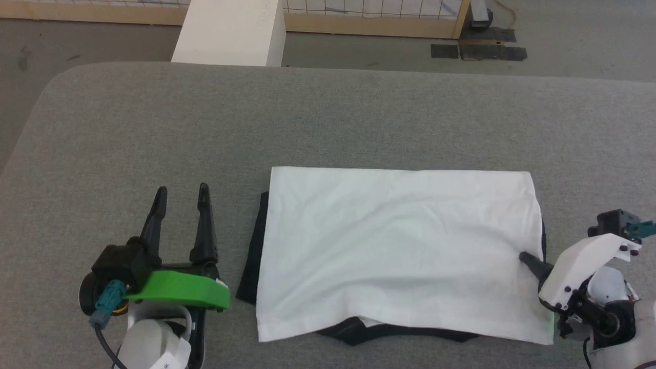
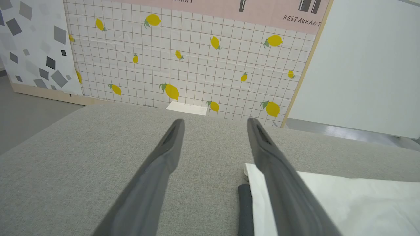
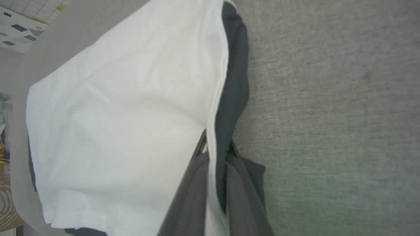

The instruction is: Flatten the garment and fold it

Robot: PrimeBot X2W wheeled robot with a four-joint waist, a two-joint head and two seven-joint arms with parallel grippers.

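Toward the near right of a grey woven-fabric table top (image 1: 307,113) (image 2: 82,164) (image 3: 328,98), well apart from its far edge and rounded far-left corner: soft long-sleeved shirt with white body and black sleeves (image 1: 400,246) (image 2: 361,203) (image 3: 115,114), folded into a flat rectangle. Left broad bare cloth beyond the far hem-line and on the robot's left; came close to the bottom of the head view on the near side. Past the far table edge: floor, a tall white block (image 1: 230,31), and a lemon-printed tiled panel (image 2: 197,59).

Long axis: left to right across the table, parallel to the far edge; short axis running away from the robot.

Upper layer: plain white, lightly creased on diagonals, far corners fairly square, near edge slightly wavy. Black fabric showed as a narrow strip along the left side, a low curved band under the near edge, and a thin line at the right side.

Left gripper with two long dark fingers on a green mount (image 1: 183,188) (image 2: 215,121): fingers wide apart, nothing between them, over bare cloth just beside the shirt's left edge, pointing toward the far edge.

Right gripper with dark fingers on a white mount (image 1: 525,256) (image 3: 216,144): closed tight on the shirt's right edge, white and black layers pinched between the fingers, pointing leftward.
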